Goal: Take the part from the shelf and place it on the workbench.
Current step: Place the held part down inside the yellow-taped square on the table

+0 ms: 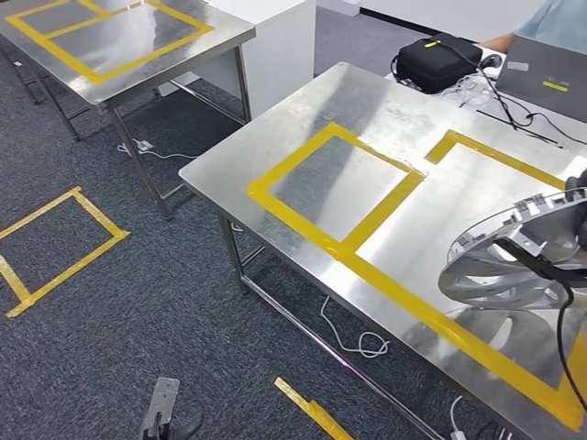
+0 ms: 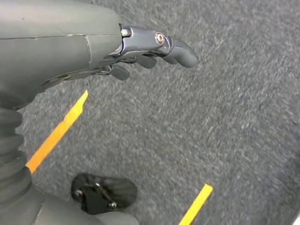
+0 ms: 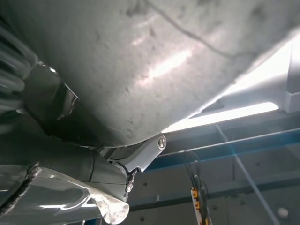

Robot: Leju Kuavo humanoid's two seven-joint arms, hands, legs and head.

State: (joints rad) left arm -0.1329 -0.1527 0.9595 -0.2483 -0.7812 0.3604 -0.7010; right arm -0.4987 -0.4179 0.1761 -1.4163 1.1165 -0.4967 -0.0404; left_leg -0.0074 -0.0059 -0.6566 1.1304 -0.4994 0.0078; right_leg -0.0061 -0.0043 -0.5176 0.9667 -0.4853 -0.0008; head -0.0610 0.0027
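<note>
Part's over the workbench, still in the robot's grip.

So the round silver part (image 1: 515,252), kinda like a spoked wheel, sits tilted over the right end of the steel workbench (image 1: 332,101), above the yellow tape outline (image 1: 388,275); can't tell if it's touching the top. The right hand (image 3: 141,157) is wrapped on the part's rim, and the right wrist view looks up at its grey underside (image 3: 159,61). The left hand (image 2: 148,49) hangs over the grey carpet (image 2: 229,117) holding nothing, fingers loosely apart. A second steel table (image 1: 104,46) with its own tape rectangle stands far left, a black bag (image 1: 439,60) and a laptop (image 1: 547,78) sit on the far right, with a person's sleeve (image 1: 564,23) behind.
</note>
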